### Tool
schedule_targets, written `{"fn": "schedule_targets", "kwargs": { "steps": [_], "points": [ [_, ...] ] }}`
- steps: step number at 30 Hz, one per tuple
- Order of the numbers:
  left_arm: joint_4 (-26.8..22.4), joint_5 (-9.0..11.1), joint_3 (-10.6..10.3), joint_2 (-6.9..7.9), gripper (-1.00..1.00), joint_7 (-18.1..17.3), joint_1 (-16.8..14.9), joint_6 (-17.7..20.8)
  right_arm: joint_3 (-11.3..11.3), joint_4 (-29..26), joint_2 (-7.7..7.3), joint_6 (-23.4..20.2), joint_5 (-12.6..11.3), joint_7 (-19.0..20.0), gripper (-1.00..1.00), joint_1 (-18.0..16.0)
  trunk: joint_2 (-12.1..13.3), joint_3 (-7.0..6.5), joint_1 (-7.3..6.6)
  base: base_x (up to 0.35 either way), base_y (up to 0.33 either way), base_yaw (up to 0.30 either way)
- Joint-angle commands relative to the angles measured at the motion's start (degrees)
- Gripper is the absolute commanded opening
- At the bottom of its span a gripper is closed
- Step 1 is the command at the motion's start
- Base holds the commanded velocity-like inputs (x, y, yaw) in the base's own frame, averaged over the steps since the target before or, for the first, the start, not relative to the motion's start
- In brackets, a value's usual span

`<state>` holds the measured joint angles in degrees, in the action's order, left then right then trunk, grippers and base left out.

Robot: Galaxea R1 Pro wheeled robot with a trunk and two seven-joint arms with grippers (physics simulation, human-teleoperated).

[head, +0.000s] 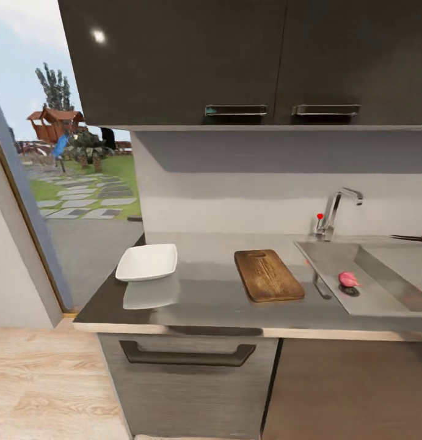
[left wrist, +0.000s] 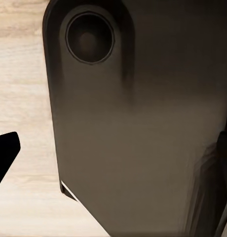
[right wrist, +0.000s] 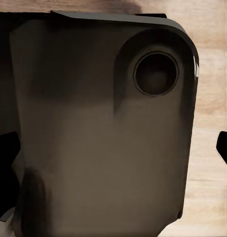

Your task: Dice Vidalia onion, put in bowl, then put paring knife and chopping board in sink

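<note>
head view: the onion [head: 349, 279] lies in the sink [head: 381, 293] at lower right, by the drain; small, round, likely slippery, so pinch it across the middle. wrist views: dark robot body [left wrist: 143, 138] over wooden floor [right wrist: 212, 113]; i cannot tell either gripper's state.

Bare countertop [head: 211, 293] lying open between bowl [head: 147, 262] and chopping board [head: 268, 275], overhead cabinets [head: 247, 61] hanging low over it and limiting height, gooseneck tap [head: 336, 211] standing at the back of the sink [head: 381, 287], basin sitting open from above around the Vidalia onion [head: 349, 279]
</note>
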<state>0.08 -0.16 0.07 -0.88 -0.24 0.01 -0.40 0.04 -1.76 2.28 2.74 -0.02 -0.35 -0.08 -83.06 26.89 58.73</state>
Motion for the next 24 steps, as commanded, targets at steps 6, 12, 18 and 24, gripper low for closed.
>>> {"fn": "schedule_targets", "kwargs": {
  "steps": [6, 12, 18, 24],
  "points": [
    [0.0, 0.0, 0.0, 0.00, 1.00, 0.0, 0.0, 0.0, 0.0, 0.0, -0.07, 0.2, -0.1, 0.1, 1.00, 0.0, 0.0, -0.01, 0.00, 0.000, -0.339, -0.039],
    [0.0, 0.0, 0.0, 0.00, 1.00, 0.0, 0.0, 0.0, 0.0, 0.0, -0.08, 0.2, -0.2, 0.2, 1.00, 0.0, 0.0, -0.26, 0.00, 0.000, -0.324, -0.202],
    [0.0, 0.0, 0.0, 0.00, 1.00, 0.0, 0.0, 0.0, 0.0, 0.0, -0.08, 0.1, -0.2, 0.2, 1.00, 0.0, 0.0, -0.56, 0.00, 0.000, -0.211, -0.228],
    [-0.1, 0.0, 0.0, 0.01, 1.00, 0.0, 0.0, -0.5, 0.0, 0.0, -0.03, 0.1, -0.1, 0.1, 1.00, 0.0, 0.0, -0.82, 0.00, 0.000, -0.279, -0.197]
  ]
}}
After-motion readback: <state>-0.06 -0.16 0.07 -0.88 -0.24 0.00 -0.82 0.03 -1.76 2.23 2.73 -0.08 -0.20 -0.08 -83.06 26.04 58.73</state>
